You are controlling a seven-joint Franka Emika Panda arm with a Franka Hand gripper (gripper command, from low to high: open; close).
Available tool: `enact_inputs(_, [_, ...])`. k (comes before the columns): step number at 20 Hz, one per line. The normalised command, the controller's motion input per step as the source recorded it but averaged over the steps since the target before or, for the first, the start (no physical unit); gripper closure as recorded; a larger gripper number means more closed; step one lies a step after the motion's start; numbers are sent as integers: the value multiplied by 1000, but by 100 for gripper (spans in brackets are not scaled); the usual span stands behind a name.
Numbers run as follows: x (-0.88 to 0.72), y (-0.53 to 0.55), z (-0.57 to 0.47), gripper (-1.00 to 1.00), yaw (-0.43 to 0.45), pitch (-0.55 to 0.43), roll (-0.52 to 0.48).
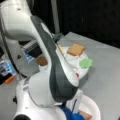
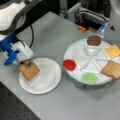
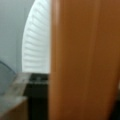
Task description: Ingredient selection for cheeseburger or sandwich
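Observation:
In a front view my gripper is shut on a tan toast square at the left edge of the white plate. The toast is held above the plate's rim. It fills the wrist view as toast with the plate behind it. The other ingredients lie in the round divided tray: a dark brown patty, a yellow cheese square and a second toast square. No cheeseburger or sandwich stack is in view. In a front view the arm hides the gripper; tray toast and patty show.
A red disc and a green leafy piece sit at the tray's near edge. Equipment with an orange part stands behind the tray. The table's front edge drops to a dark perforated board.

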Motion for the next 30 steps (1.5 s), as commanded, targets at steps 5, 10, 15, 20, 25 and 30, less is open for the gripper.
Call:
enact_inputs(5, [189,-122,-53,100,297,114,154])
enact_inputs(10, [36,-86,-37,100,253,81,138])
enact_inputs(15, [-30,16,-91,100,208,38,62])
enact_inputs(20, [16,52,-76,100,178,-6,15])
enact_inputs(25, [26,56,-44,100,145,-27,-13])
enact_inputs(30, [26,68,-82,100,127,-47,-97])
